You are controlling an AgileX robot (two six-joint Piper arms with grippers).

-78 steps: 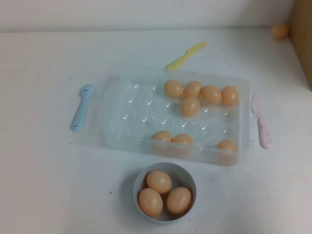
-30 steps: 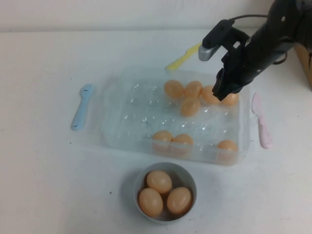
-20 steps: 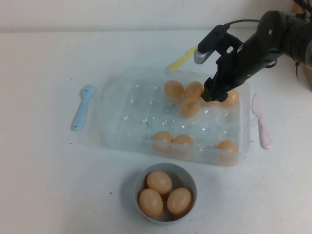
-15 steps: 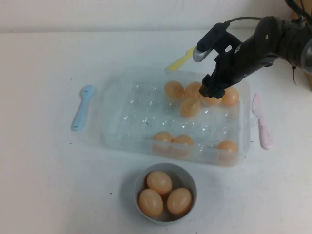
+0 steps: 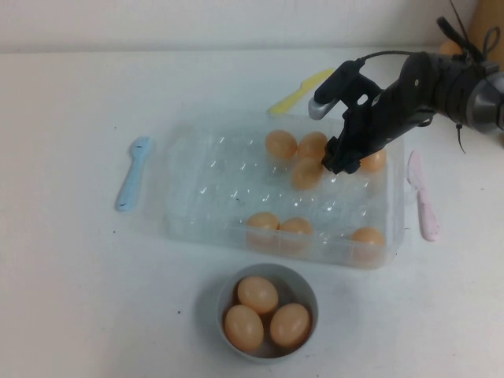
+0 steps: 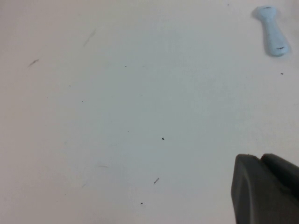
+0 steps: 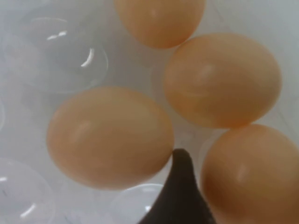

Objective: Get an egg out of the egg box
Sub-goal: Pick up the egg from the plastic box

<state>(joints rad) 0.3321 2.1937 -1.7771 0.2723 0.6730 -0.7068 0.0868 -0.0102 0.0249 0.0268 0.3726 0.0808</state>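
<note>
Over the egg box's [image 5: 197,185] far-right cups, your right tool [image 5: 337,161] dips among clustered eggs, one fingertip [image 7: 180,186] wedged beside the egg [image 5: 307,172]; I cannot tell its spread. Your left tool [image 6: 266,191] idles above bare desk [image 6: 117,116], fingers together.

The black right gripper [image 5: 337,163] reaches down-left from the right side, while the dark left gripper [image 6: 266,189] hovers low over the surface.

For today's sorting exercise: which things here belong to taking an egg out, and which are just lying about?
Job:
- peach-orange plastic eggs
- clear plastic egg box
- right gripper, over the box
Lying about:
- grey-white bowl
- blue spoon
- yellow knife
- pink knife
- left gripper, parked
</note>
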